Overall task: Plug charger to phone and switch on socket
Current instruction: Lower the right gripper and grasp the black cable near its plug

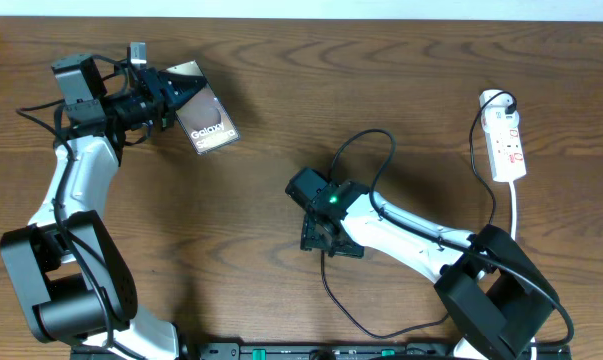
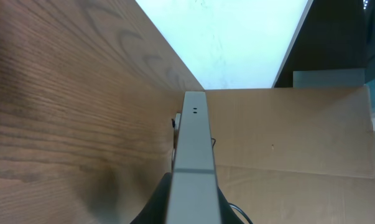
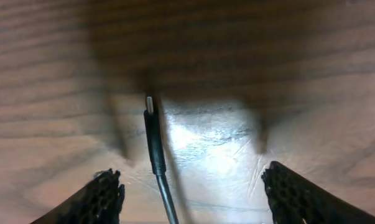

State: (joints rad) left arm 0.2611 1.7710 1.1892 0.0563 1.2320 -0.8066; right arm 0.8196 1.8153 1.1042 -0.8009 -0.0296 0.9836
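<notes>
The left end effector (image 1: 169, 97) clamps the phone (image 1: 209, 125), its fingers hidden from the wrist camera. The right end effector (image 3: 190, 186) hangs low over the bench (image 3: 311, 56), fingers apart astride the charger (image 3: 153, 140) tip, seemingly not touching it.

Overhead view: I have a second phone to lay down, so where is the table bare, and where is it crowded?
Bare wood: the wide stretch between the phone and the right gripper; also the top strip between the phone and the socket, above the right arm's cable loop. Crowded: around the right gripper and along the socket's cord.
</notes>
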